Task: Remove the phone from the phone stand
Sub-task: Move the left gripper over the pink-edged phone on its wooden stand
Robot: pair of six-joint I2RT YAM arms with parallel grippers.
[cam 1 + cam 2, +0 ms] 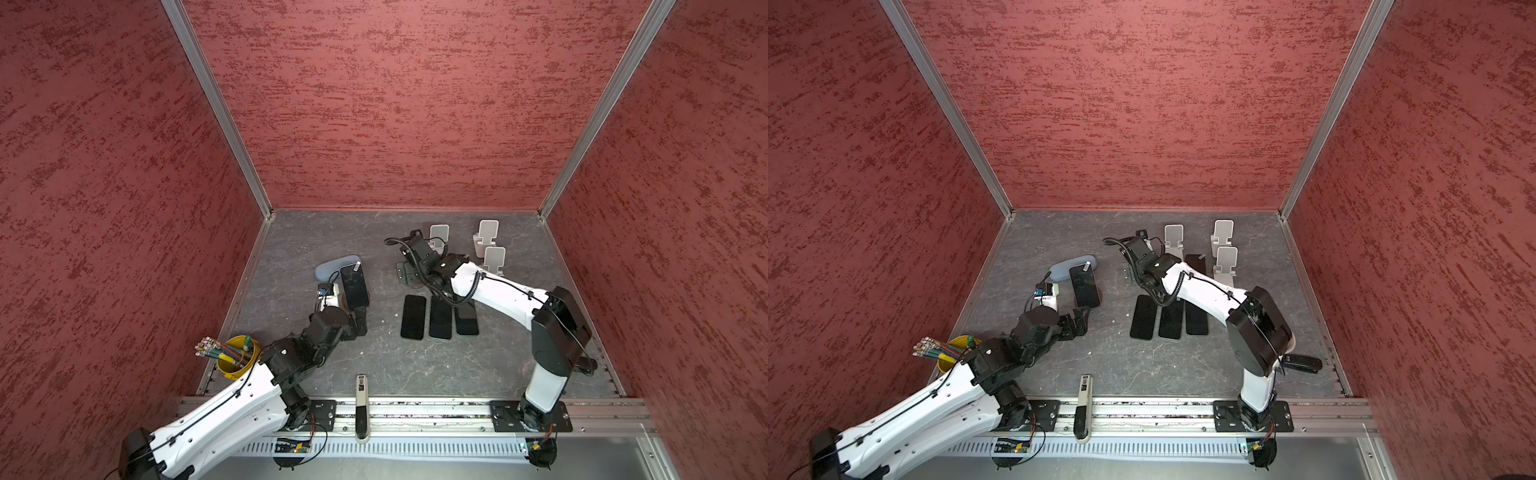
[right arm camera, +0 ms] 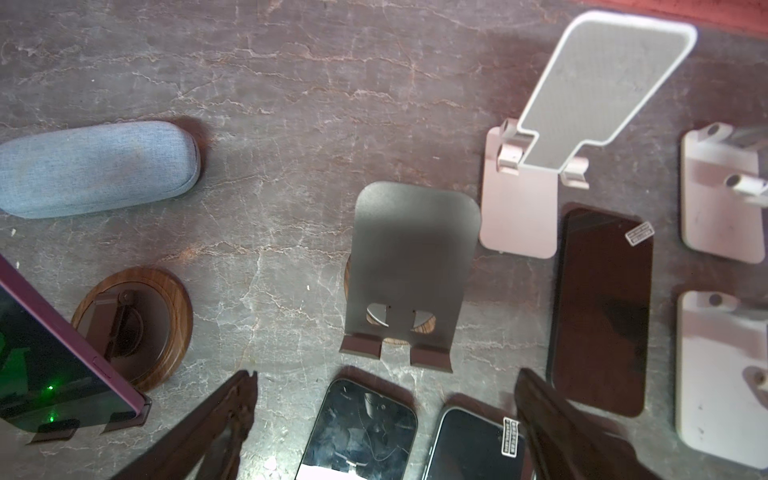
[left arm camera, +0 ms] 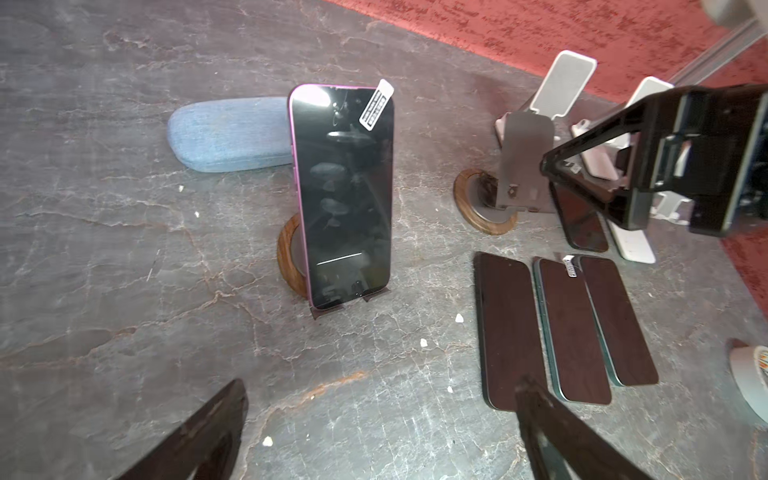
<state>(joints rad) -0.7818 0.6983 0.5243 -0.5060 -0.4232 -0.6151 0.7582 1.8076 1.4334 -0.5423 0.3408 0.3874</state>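
The purple-edged phone (image 3: 345, 195) is not yet removed. It leans back, nearly upright, on the phone stand (image 3: 291, 259), with its lower edge caught in the two front lips (image 3: 330, 309), which stop it sliding forward. In both top views this pair sits left of centre on the grey tabletop (image 1: 374, 361), just in front of a blue glasses case (image 3: 232, 135) that lies behind them.

The left gripper (image 3: 382, 384) faces the phone's screen from just below it in a top view (image 1: 359, 322). Its jaws are spread wide and nothing is between them. That spread looks chosen to span the phone's width, so I judge this to be the approach before the grasp.

The right gripper (image 2: 386, 374) hangs right of centre over an empty dark stand (image 2: 409, 266). Its fingers are also wide apart and hold nothing. Three phones (image 3: 565, 328) lie flat side by side near it, and a fourth phone (image 2: 602, 307) lies flat among the pale stands (image 2: 602, 83) toward the back wall.

The stand rests on a small round wooden foot. The phone probably needs lifting up and clear of the lips rather than pulling forward, or the stand may tip or drag with it.
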